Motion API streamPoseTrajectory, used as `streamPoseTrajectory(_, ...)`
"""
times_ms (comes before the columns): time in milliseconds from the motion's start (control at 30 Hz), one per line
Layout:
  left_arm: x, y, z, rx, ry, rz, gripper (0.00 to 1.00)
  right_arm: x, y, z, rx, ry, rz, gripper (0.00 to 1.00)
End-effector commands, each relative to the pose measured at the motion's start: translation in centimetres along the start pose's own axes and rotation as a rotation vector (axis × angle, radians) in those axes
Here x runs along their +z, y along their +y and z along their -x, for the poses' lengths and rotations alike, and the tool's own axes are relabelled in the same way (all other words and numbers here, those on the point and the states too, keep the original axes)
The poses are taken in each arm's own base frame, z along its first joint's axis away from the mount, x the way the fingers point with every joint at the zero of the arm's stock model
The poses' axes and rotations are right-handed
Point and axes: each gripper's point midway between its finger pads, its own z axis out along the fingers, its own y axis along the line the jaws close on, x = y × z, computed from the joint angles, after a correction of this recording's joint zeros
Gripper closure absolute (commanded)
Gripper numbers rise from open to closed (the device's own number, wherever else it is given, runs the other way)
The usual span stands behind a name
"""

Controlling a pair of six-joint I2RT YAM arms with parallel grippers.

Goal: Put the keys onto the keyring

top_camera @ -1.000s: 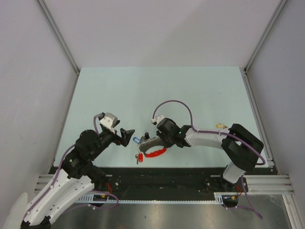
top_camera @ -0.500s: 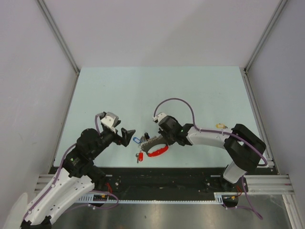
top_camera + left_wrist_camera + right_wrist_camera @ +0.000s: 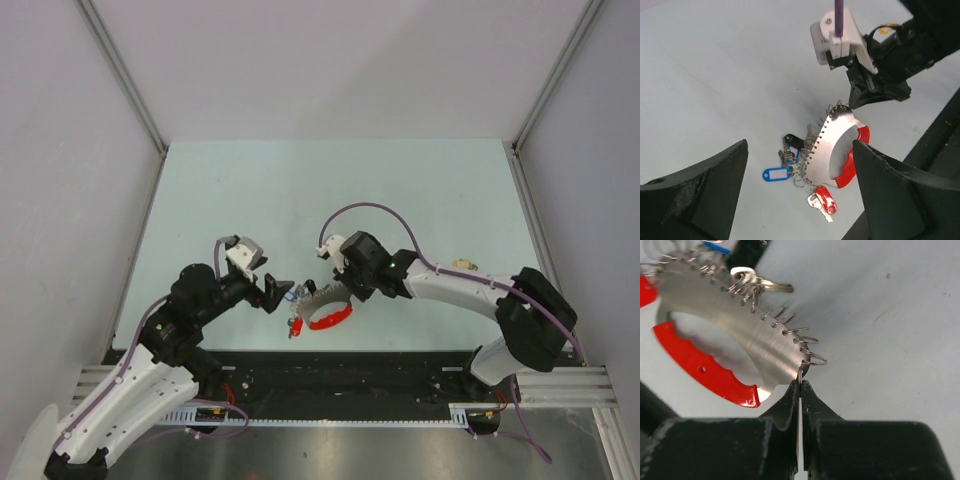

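Observation:
The keyring (image 3: 837, 145) is a curved grey metal piece with a red curved end (image 3: 852, 167) and several thin rings along its toothed edge; it also shows in the top view (image 3: 322, 303). My right gripper (image 3: 800, 385) is shut on one thin ring (image 3: 800, 374) at the piece's corner and holds it tilted. A blue-tagged key (image 3: 777, 174), a black-headed key (image 3: 794, 140) and a red-headed key (image 3: 824, 198) hang from the rings on the table. No yellow head shows. My left gripper (image 3: 800, 147) is open and empty, just left of the keys (image 3: 288, 296).
The pale table (image 3: 330, 190) ends at a black rail (image 3: 330, 365) close in front of the keyring on the near side. Grey walls (image 3: 60, 200) enclose left, right and back. A small tan object (image 3: 462, 263) lies by the right arm.
My left gripper has moved right, closer to the key cluster. My right gripper has shut and risen slightly, now gripping the ring at the keyring's edge.

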Motion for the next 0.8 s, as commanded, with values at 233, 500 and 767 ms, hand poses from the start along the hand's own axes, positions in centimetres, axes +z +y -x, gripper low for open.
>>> streamPoseTrajectory(233, 0.2, -4.8, 4.3, 0.171, -0.181, -0.306, 0.11, -10.8, 2.1, 6.9, -0.205, -0.297, 0.232, 1.0)
streamPoseTrajectory(500, 1.7, -7.3, 5.9, 0.254, -0.169, -0.489, 0.12, -14.7, 3.2, 7.6, -0.28, -0.338, 0.314, 1.0)
streamPoseTrajectory(767, 3.2, -9.9, 5.5, 0.28, -0.228, -0.684, 0.21, -16.2, 3.7, 7.7, -0.326, -0.382, 0.346, 1.0)
